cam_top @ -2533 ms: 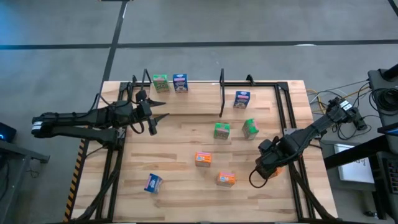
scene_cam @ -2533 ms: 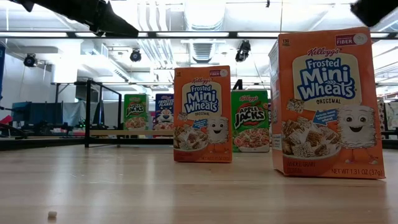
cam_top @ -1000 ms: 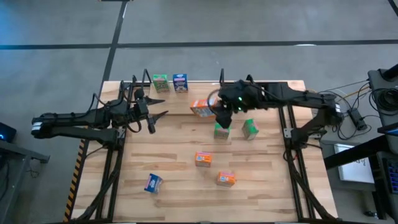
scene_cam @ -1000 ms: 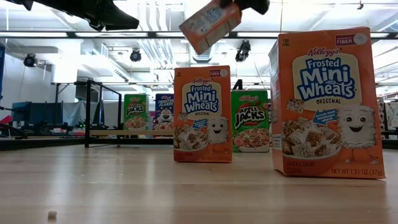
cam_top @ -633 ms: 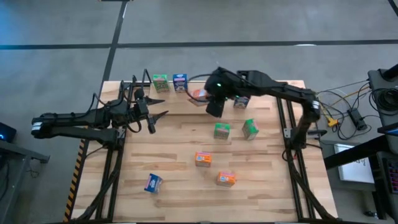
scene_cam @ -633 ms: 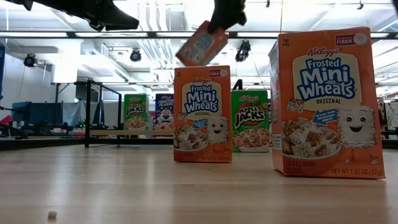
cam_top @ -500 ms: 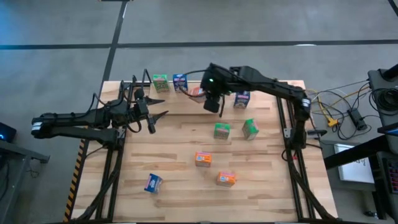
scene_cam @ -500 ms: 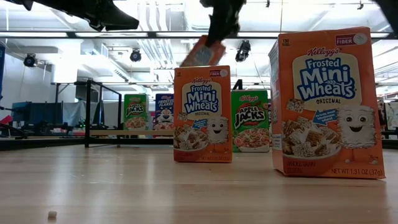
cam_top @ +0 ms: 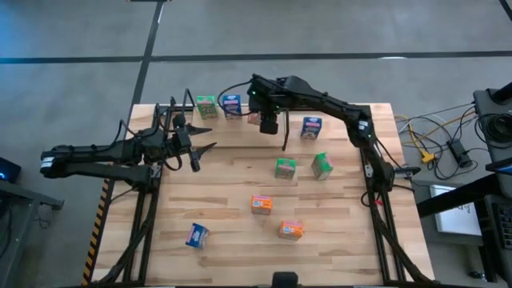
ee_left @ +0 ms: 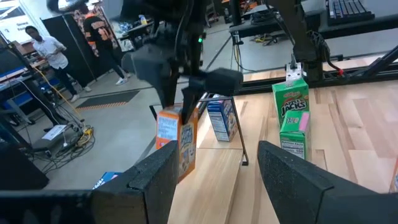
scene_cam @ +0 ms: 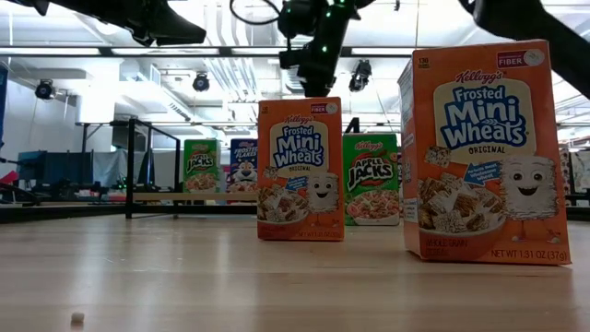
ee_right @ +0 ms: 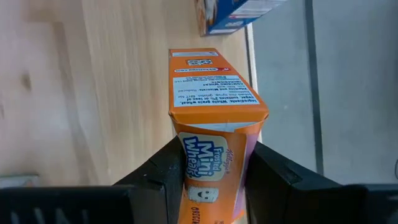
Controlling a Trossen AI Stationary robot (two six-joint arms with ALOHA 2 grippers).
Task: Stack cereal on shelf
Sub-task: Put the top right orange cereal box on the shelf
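Right fingers (ee_right: 211, 165) grip Frosted Mini Wheats box (ee_right: 214, 118) (orange); left fingers (ee_left: 214, 168) spread.

From overhead the right gripper (cam_top: 267, 122) hides nearly all of its orange box (cam_top: 254, 120), whose lower end the right wrist view's edge cuts off, and the print on that box's side panel (ee_right: 211, 90) is large enough to read.
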